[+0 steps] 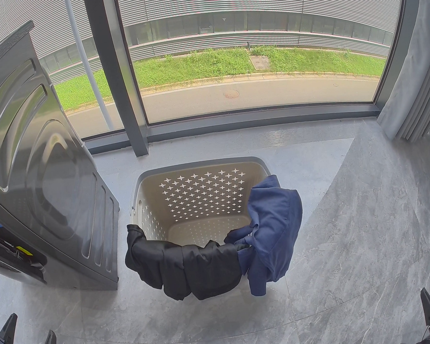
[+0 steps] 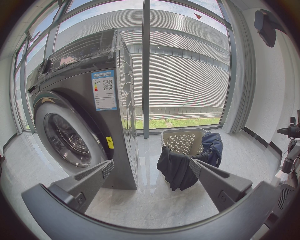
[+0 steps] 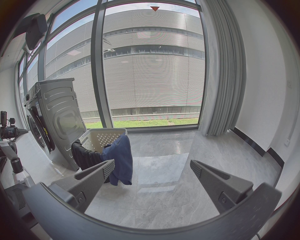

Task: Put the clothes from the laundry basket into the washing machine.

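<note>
Grey marble floor (image 1: 354, 209) runs up to a tall window (image 1: 246, 55). On it the basket (image 1: 200, 165) stands just beside the washer (image 1: 44, 167), whose door seems ajar. A black garment (image 1: 188, 272) and a blue garment (image 1: 272, 222) hang over the basket's near rim. The left claw (image 2: 150, 164) and right claw (image 3: 151, 164) hover low, spread wide, holding nothing.

Washing machine (image 1: 45, 191) partly off-frame L; basket (image 1: 195, 164) near rim under clothes (image 1: 217, 267).

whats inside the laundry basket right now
The basket shows a bare floor. A black garment and a blue garment hang over its near rim, mostly outside. The near inner wall and floor edge beneath them are covered.
</note>
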Available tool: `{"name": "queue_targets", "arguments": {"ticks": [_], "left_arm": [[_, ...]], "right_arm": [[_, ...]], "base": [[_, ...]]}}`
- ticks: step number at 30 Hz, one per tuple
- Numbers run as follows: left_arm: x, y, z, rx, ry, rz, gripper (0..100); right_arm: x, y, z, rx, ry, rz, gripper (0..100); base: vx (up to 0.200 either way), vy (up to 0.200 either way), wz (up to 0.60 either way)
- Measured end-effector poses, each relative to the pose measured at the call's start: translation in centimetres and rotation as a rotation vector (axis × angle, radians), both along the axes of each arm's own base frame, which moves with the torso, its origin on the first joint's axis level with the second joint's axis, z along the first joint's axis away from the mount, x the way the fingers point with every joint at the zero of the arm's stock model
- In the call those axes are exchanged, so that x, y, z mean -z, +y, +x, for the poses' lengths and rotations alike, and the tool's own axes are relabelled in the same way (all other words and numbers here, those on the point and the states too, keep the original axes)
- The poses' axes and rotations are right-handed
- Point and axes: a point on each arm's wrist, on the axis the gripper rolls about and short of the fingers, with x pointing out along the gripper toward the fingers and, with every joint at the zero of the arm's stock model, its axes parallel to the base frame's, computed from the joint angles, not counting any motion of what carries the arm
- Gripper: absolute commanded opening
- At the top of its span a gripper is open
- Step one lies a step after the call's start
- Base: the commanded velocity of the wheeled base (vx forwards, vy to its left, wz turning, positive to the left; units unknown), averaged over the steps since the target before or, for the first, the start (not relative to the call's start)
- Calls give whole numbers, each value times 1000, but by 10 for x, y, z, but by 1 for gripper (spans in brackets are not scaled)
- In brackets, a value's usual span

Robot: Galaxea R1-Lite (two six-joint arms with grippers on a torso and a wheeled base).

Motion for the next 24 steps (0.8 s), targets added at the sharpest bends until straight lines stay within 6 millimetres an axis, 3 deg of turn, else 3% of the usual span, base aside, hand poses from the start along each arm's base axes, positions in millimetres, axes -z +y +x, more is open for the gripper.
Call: {"name": "queue_targets", "arguments": {"ticks": [3,12,18,24], "left_arm": [[0,0,0,0,0,0,100],[0,0,0,0,0,-1,100],[0,0,0,0,0,0,100],[0,0,0,0,0,-1,100]], "right_arm": [[0,0,0,0,0,0,100],[0,0,0,0,0,0,100],[0,0,0,-1,0,1,100],[0,0,0,1,0,1,100]], "base": [[0,0,0],[200,0,0],[0,0,0],[200,0,0]]}}
